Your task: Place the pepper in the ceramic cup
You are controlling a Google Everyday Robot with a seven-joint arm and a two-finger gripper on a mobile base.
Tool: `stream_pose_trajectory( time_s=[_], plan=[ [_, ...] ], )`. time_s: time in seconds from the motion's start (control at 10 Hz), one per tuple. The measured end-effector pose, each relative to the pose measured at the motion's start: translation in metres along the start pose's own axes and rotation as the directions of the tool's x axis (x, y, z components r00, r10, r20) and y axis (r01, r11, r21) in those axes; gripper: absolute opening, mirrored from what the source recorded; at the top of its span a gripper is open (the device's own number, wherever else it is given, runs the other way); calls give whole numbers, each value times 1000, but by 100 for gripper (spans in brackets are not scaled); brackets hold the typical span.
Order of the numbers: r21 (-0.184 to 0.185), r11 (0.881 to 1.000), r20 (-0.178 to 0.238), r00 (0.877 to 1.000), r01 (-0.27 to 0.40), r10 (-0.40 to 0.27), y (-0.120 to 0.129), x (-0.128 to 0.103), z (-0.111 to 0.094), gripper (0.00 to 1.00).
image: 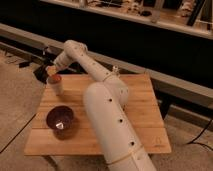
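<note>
gripper [50, 70] sits directly over the ceramic cup [56, 85] at the far left of the worktop [145, 105], lined up for a drop. orange pepper [54, 78] shows at the cup mouth. finger spread: cannot tell.

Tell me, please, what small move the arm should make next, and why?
Probably lift the gripper straight up and away. It hangs just above the cup at the table's far-left corner, and something orange, likely the pepper, shows at the cup's mouth, so the placing looks about done.
</note>
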Motion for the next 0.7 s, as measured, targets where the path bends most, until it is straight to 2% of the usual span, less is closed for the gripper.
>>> stream_pose_trajectory(
  time_s=[0.7],
  plan=[
    [1,1000,1,1000,1,-1,0,-5,0,61]
  ],
)
